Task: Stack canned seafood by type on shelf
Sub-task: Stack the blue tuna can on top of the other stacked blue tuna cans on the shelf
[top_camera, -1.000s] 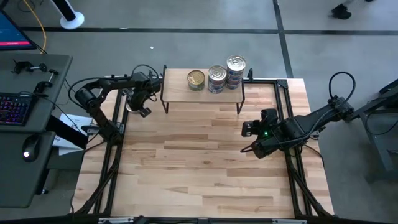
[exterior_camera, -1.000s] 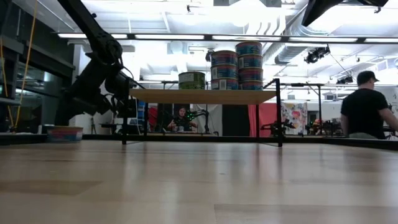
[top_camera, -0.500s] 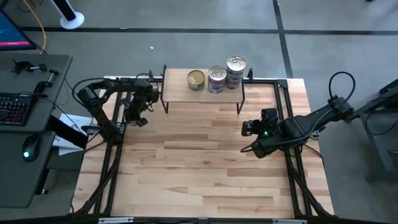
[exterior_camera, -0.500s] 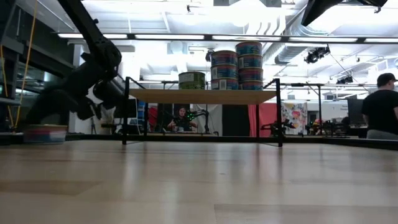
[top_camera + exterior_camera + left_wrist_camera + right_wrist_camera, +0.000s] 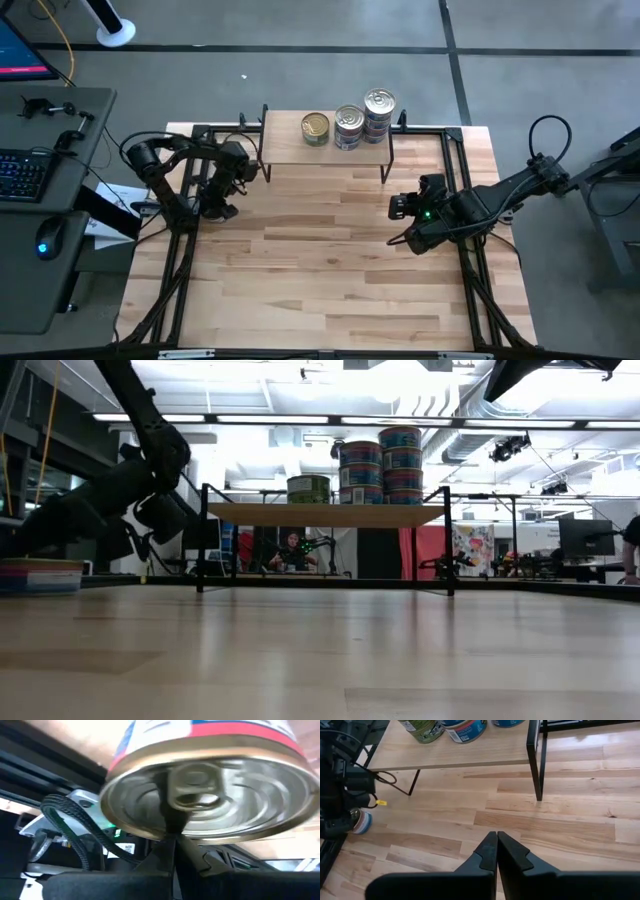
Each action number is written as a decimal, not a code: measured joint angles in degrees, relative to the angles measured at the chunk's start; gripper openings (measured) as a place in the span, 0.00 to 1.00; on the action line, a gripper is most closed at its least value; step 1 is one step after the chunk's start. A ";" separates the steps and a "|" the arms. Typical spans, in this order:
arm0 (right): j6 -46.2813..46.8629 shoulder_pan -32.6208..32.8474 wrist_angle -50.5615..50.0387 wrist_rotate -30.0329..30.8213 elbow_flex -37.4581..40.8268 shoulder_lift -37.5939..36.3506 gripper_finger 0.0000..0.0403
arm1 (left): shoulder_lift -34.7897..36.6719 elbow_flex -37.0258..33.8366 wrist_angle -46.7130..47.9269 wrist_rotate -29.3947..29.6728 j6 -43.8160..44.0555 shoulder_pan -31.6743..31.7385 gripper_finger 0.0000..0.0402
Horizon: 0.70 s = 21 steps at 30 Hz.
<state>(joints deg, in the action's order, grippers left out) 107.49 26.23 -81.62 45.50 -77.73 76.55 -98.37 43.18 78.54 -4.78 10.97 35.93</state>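
Pale plank tabletop [image 5: 330, 270] carries the shelf [image 5: 330, 150] at its far edge, where three piles of canned seafood [image 5: 350, 125] already stand. Beside the shelf's left legs, my left gripper [image 5: 218, 205] is shut next to another tin [image 5: 210, 795], not yet shelved. My right gripper [image 5: 497, 851], fingers together and empty, waits right of the shelf.

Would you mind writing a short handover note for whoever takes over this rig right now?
Right gripper: shut, empty, hovering over the right side of the table.
Left gripper: low at the table's left edge, by a loose tin; shut.
Shelf: one green tin, a stack of three, a stack of four.
Done: eight tins shelved.
Left: at least the loose tin.
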 joint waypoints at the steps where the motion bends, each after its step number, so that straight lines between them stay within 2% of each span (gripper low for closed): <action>1: 0.01 -0.01 0.00 0.00 0.00 0.00 0.00 | 0.02 0.00 0.00 -0.10 0.25 -1.06 0.00; 16: -1.04 -0.01 -0.01 0.16 -0.01 -0.02 0.00 | 0.02 0.07 -0.27 -4.67 2.56 -13.47 0.00; 21: -1.04 -0.01 -0.03 0.32 -0.02 -0.02 0.00 | 0.00 0.04 -0.50 -11.37 1.76 -15.75 0.00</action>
<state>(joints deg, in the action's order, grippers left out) 106.45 26.22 -81.65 45.81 -77.75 76.53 -98.37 43.22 78.04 -16.15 12.73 20.19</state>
